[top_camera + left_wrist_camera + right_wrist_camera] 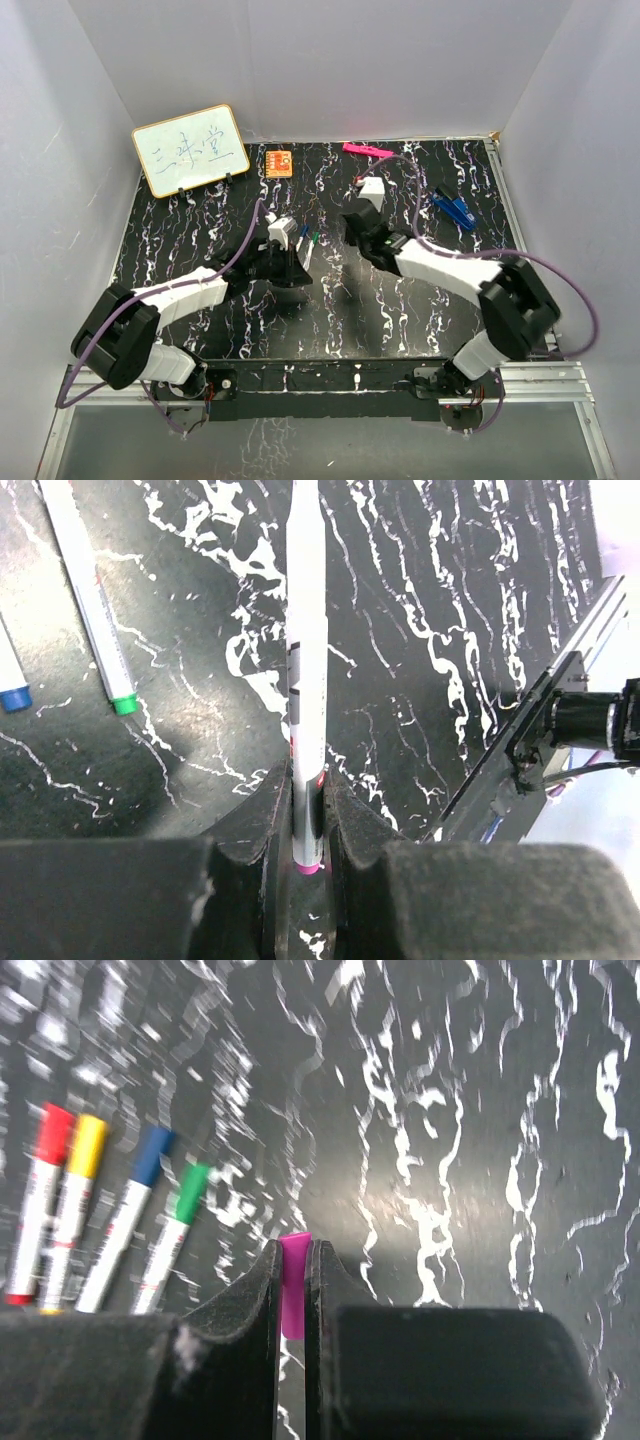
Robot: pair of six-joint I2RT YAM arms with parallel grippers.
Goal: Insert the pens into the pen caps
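The left gripper (307, 792) is clamped on a white-barrelled pen (307, 630) close to its purple end, and the barrel runs straight out from the fingers above the black marbled table (400, 300). The right gripper (292, 1258) is closed tight on the purple cap (293, 1295), which stands pinched between its two fingers. Both grippers hang over the middle of the table, the left one to the left, near each other but not touching. Four more pens (125, 1225), wearing red, yellow, blue and green caps, lie side by side on the table just beside the left gripper. Along the far edge stand a small whiteboard (190, 150) at the left, an orange card (278, 162) and a flat pink bar (368, 150). Blue clip-like pieces (455, 207) lie at the far right.
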